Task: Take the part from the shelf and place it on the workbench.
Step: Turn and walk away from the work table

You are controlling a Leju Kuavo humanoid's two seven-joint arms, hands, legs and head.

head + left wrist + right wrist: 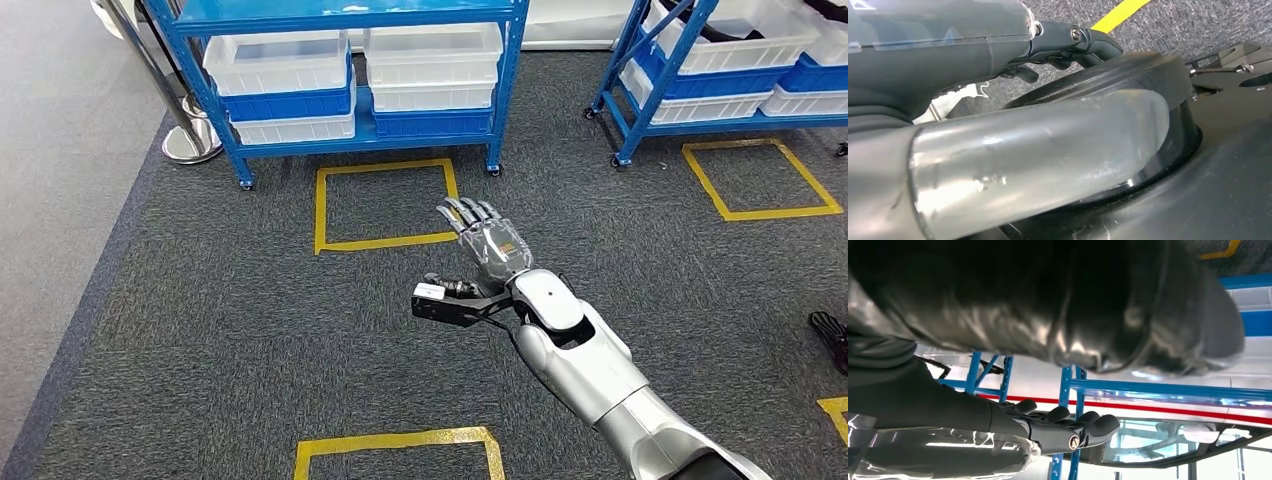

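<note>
From the head view, the right robot hand (pixel 478 238) on its silver arm reaches forward over the dark grey carpet floor (pixel 250 340), its dark fingers (pixel 468 212) stretched out flat and apart, pointing toward the blue metal shelf rack (pixel 362 140) and holding nothing; the right wrist view shows the same straight fingers (pixel 1068 427) with blue shelf posts beyond them. A small black camera block with a white label (pixel 440 300) sits at that wrist. The hand hovers just beside the near right corner of a yellow tape square (pixel 385 205) marked on the carpet directly in front of the rack. On the rack's lower levels stand stacked white and blue plastic bins (pixel 282 88), left of a second such stack (pixel 433 80); no part is visible in them, but black parts are visible in the second rack's top bins. A second blue rack with bins (pixel 720 70) stands well to the right of the first, with another yellow tape square (pixel 760 180) before it. In the left wrist view the left robot hand (pixel 998 45) shows dark fingers (pixel 1088 42) lying close along the robot's body, and whether they are apart or closed cannot be told.
</note>
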